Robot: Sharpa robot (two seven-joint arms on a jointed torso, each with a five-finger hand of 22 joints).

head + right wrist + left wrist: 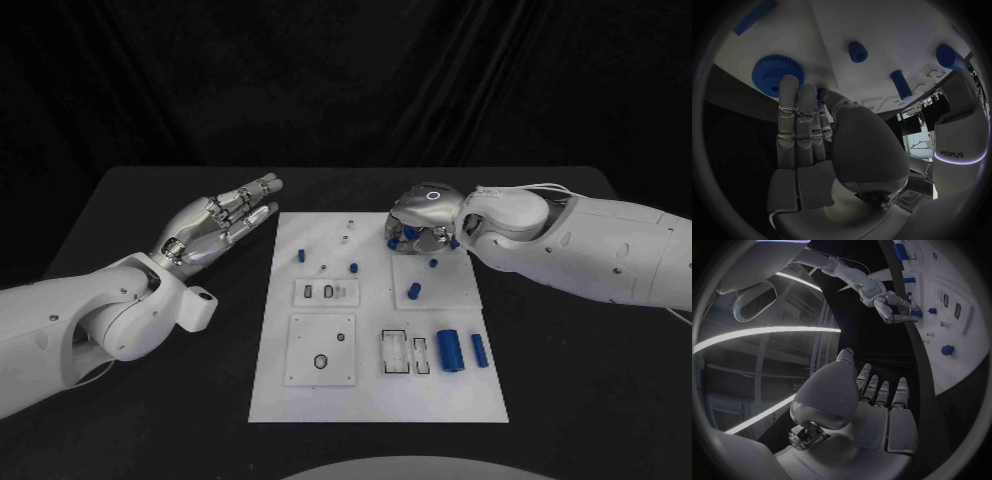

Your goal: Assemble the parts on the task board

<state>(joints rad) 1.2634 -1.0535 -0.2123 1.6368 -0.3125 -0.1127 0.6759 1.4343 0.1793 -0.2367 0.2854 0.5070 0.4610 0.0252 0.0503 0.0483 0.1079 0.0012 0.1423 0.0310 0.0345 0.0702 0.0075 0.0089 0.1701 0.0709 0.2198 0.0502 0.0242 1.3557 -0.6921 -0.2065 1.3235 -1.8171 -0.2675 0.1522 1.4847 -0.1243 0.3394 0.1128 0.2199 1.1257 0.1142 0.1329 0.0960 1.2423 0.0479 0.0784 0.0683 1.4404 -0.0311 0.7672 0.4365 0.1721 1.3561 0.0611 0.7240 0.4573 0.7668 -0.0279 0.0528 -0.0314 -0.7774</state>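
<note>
Two white arms with smooth, rounded shells are seen, the left arm (87,310) entering at 9 o'clock and the right arm (606,255) at 3 o'clock. Each is ended by a silver hand with segmented metallic fingers: the left hand (219,226) and the right hand (423,213). Thin white cables are seen at the right wrist.
</note>
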